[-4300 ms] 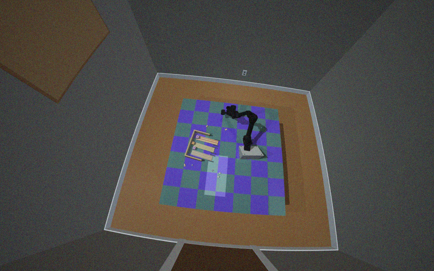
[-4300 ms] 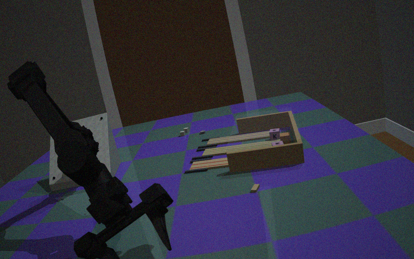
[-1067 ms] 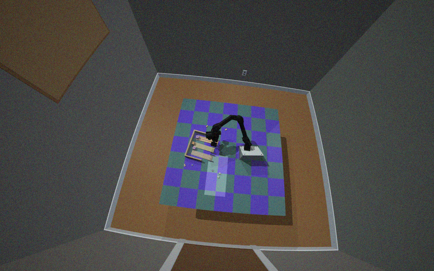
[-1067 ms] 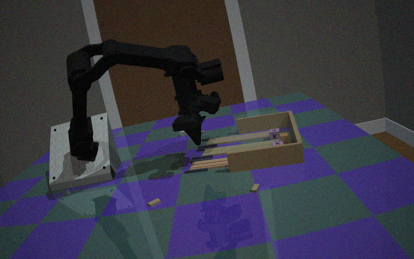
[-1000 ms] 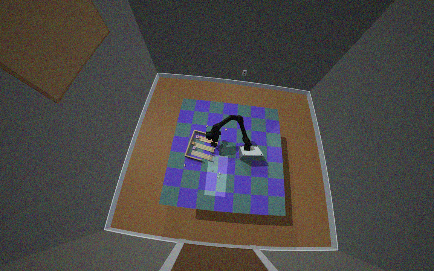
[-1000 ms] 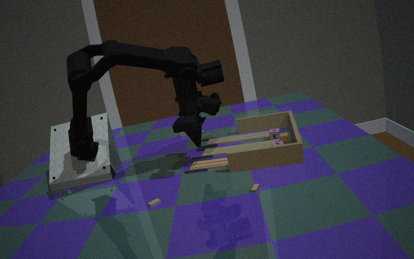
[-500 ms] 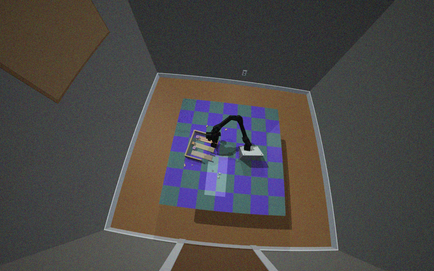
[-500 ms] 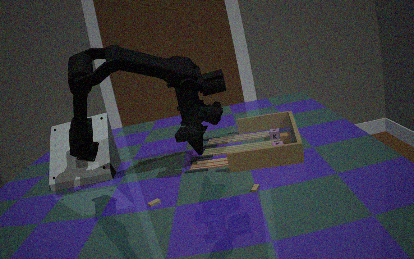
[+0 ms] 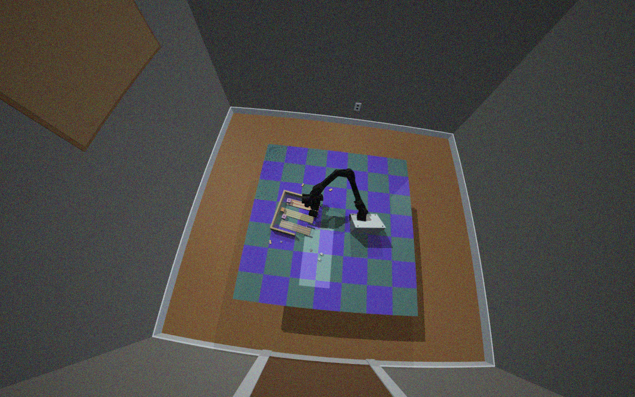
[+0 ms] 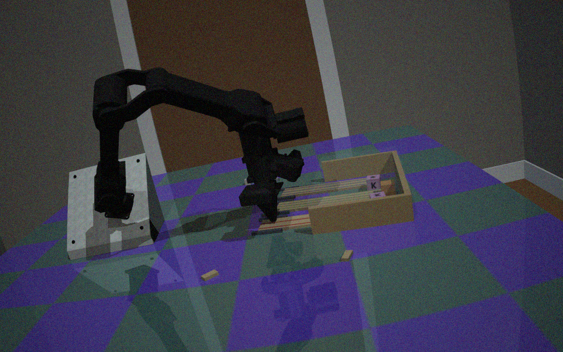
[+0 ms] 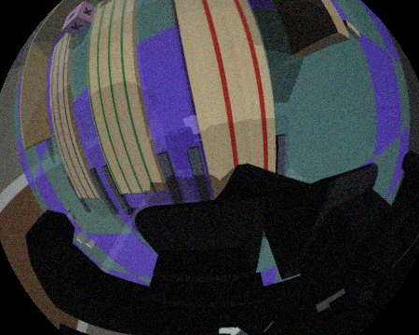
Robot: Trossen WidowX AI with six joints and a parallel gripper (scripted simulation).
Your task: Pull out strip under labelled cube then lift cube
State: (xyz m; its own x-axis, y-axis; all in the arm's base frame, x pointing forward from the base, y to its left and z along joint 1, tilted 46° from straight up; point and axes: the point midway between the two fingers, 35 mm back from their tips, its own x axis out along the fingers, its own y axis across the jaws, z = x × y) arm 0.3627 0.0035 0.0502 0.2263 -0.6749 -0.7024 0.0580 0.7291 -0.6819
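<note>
Below, brown floor [image 9: 201,276] [image 10: 537,196] surrounds the checkered tabletop [image 9: 354,266] [image 10: 406,262] [image 11: 331,107].

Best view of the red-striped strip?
Wrist: both red lines on the red-striped strip are crisp, though the gripper covers its near end. Top: tiny, partly behind the arm. Exterior: box wall hides its far part.

Top looks down from high; exterior sits low, side-on; wrist peers closely; all share the strips [image 9: 296,227] [image 10: 318,202] [image 11: 228,74]
</note>
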